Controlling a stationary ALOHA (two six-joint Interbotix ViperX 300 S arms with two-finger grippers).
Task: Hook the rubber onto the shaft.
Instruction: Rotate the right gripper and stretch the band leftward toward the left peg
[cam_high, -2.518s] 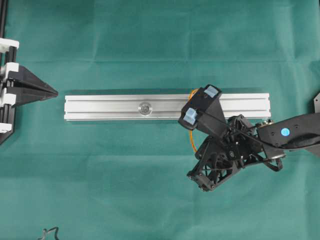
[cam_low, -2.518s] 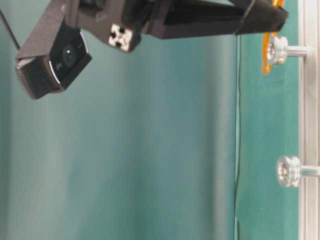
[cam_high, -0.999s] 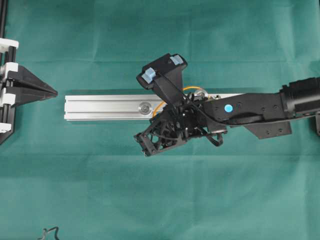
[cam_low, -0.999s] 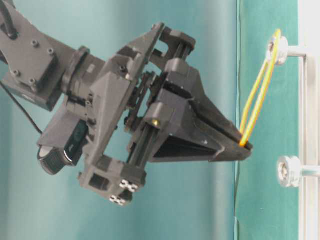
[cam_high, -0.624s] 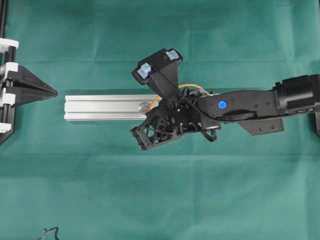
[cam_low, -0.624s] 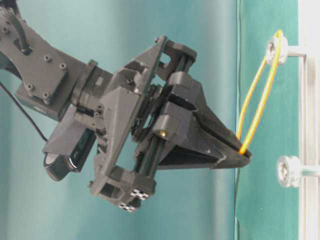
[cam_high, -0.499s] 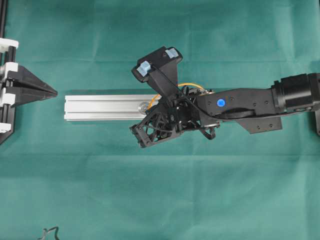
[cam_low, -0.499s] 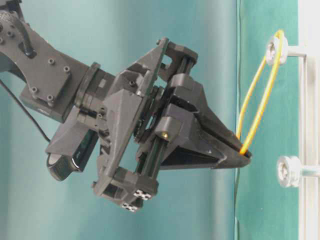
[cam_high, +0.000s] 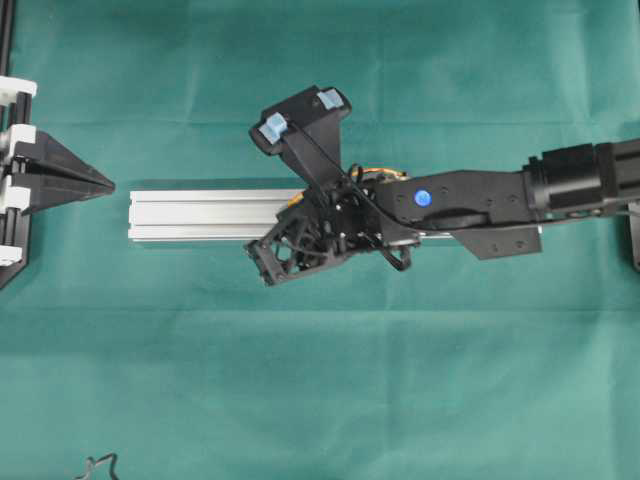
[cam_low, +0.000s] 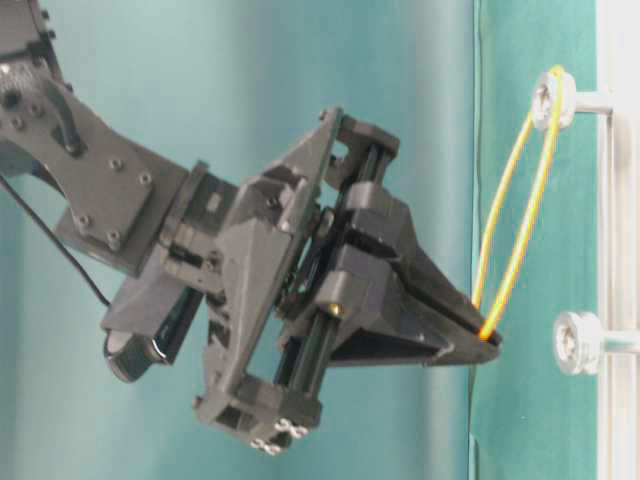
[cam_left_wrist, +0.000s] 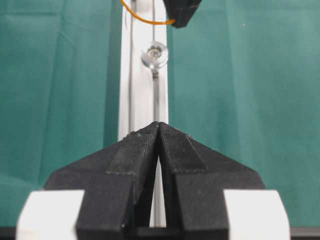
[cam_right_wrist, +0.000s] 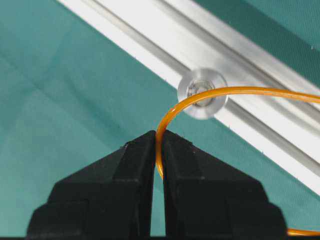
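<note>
The rubber (cam_low: 529, 212), a thin orange loop, is hooked round the upper shaft (cam_low: 553, 97) and stretched down to my right gripper (cam_low: 487, 338), which is shut on its other end. In the right wrist view the rubber (cam_right_wrist: 168, 116) runs out of the shut right gripper (cam_right_wrist: 159, 135) and across the head of a second shaft (cam_right_wrist: 202, 93) on the aluminium rail (cam_right_wrist: 260, 60). That shaft (cam_low: 576, 343) carries no rubber and sits just beyond the fingertips. My left gripper (cam_left_wrist: 159, 126) is shut on nothing, off the rail's left end (cam_high: 200, 215).
Green cloth covers the table. A black and white frame (cam_high: 8, 60) stands along the left edge, and a black cable end (cam_high: 98, 465) lies at the bottom left. The right arm (cam_high: 480, 200) lies over the right half of the rail.
My right gripper has moved left along the rail, drawing the rubber longer from the shaft it is hooked on toward the second shaft. The left gripper has stayed still.
</note>
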